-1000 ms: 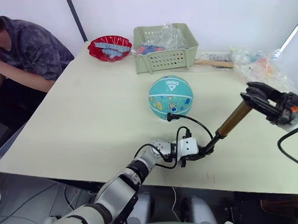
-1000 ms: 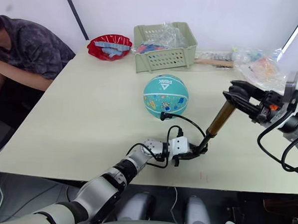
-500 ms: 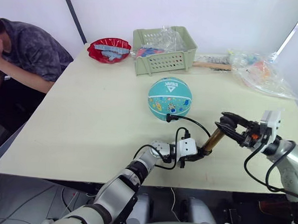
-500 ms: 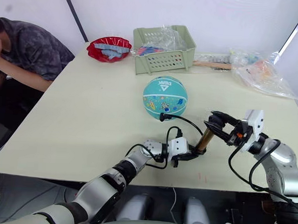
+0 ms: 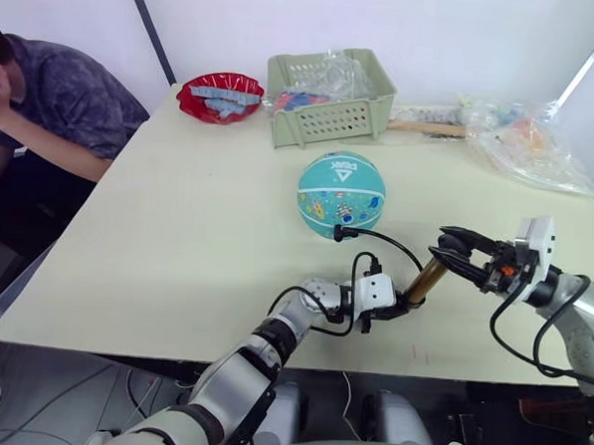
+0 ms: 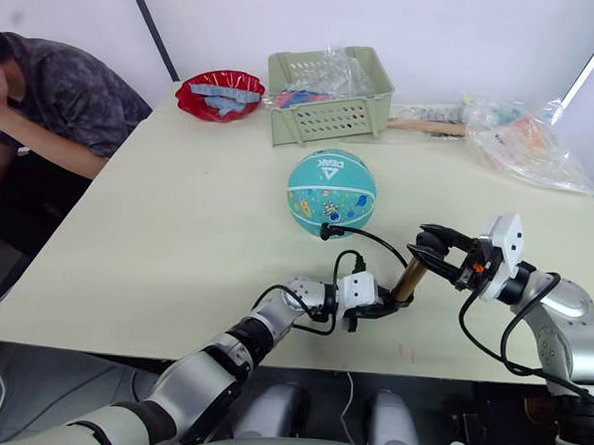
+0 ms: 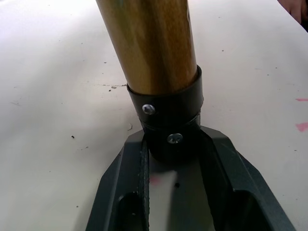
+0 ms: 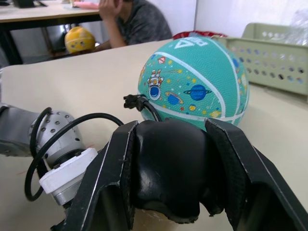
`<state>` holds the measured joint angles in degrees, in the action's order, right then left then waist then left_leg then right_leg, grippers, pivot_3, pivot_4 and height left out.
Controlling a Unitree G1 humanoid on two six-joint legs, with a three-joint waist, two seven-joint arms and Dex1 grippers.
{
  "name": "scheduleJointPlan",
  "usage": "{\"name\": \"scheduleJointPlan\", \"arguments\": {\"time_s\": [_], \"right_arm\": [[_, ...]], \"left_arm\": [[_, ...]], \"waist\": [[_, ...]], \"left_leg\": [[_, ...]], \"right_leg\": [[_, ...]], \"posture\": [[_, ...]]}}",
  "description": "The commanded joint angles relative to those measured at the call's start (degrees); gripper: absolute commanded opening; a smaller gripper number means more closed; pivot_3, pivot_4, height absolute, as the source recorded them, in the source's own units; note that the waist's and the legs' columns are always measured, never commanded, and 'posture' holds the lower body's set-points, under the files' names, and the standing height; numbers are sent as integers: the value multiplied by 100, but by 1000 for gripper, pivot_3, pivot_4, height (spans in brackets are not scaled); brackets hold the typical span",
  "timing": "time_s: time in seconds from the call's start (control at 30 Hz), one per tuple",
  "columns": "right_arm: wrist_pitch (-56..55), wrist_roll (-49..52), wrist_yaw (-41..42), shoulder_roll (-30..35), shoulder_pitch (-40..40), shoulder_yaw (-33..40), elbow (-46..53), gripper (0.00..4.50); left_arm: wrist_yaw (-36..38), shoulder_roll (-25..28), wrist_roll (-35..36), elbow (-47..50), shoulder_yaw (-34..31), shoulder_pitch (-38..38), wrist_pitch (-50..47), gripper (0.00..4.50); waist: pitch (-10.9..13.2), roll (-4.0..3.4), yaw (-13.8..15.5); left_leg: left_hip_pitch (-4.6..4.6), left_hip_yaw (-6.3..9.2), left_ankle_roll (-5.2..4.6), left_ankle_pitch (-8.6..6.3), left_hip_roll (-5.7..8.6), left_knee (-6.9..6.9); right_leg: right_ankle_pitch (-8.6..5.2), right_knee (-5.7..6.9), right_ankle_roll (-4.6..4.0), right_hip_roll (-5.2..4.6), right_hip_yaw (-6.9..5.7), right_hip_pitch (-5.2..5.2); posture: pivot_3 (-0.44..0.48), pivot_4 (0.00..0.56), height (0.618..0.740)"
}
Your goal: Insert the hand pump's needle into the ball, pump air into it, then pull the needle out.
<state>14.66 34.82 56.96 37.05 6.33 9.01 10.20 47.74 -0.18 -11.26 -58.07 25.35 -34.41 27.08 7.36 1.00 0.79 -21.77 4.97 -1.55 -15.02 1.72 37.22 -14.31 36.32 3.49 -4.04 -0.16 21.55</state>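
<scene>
Since a second ago the right gripper (image 5: 453,253) has come down with the pump's handle (image 8: 168,168), so the gold barrel that stood long and steep is now pushed in short. Its two black fingers (image 8: 238,168) are pinched on that black handle. The left gripper (image 7: 175,159) lies low on the table (image 5: 177,226), its fingers pressed against the black bottom cap (image 7: 171,125) of the hand pump (image 5: 426,279), which tilts up toward the right gripper. From the pump's base a thin black hose (image 5: 381,237) loops over to the ball (image 5: 340,192), which sits on the table just beyond the left gripper, and the hose's tip meets the ball's near side. The needle itself cannot be seen.
</scene>
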Motion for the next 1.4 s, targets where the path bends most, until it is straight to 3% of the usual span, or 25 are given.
{"name": "scheduleJointPlan", "arguments": {"time_s": [0.03, 0.43, 0.8, 1.13, 1.23, 1.4], "right_arm": [[457, 708, -58, 350, 554, 677, 319, 1627], [1510, 1756, -282, 1126, 1753, 1511, 409, 1627], [1816, 1967, -415, 1293, 2014, 1706, 485, 1627], [907, 692, -20, 900, 744, 871, 337, 1627], [488, 328, -6, 541, 341, 451, 229, 1627], [-245, -324, 33, 167, -101, -46, -221, 1627]], "left_arm": [[39, 235, -500, -717, 315, 296, -337, 1005], [52, 240, -509, -717, 322, 279, -329, 1005], [87, 233, -505, -728, 320, 252, -348, 1005], [113, 230, -474, -677, 296, 232, -369, 1005], [99, 225, -458, -655, 286, 248, -374, 1005], [100, 219, -429, -634, 269, 263, -398, 1005]], "waist": [[26, -26, 2], [53, -19, 3], [61, -24, 3], [47, 11, -1], [8, 48, -6], [-18, 46, -12]], "left_leg": [[-2, -1, 0, 0, 2, 0], [-6, -2, -1, 0, 4, 9], [-9, -3, -1, 0, 4, 9], [-5, 2, 0, 0, 2, 6], [3, -2, 0, 0, -1, 7], [8, 0, 0, 0, -3, 6]], "right_leg": [[1, 0, 0, -2, 0, 1], [2, 0, 4, -7, 0, 0], [4, 0, 2, -10, 0, 3], [2, -1, 2, -6, -4, -1], [-6, 0, 19, -4, -1, -4], [-6, 0, 16, -2, -3, -4]], "posture": [[0, 150, 740], [0, 150, 740], [0, 150, 740], [0, 150, 740], [0, 150, 740], [0, 150, 740]]}}
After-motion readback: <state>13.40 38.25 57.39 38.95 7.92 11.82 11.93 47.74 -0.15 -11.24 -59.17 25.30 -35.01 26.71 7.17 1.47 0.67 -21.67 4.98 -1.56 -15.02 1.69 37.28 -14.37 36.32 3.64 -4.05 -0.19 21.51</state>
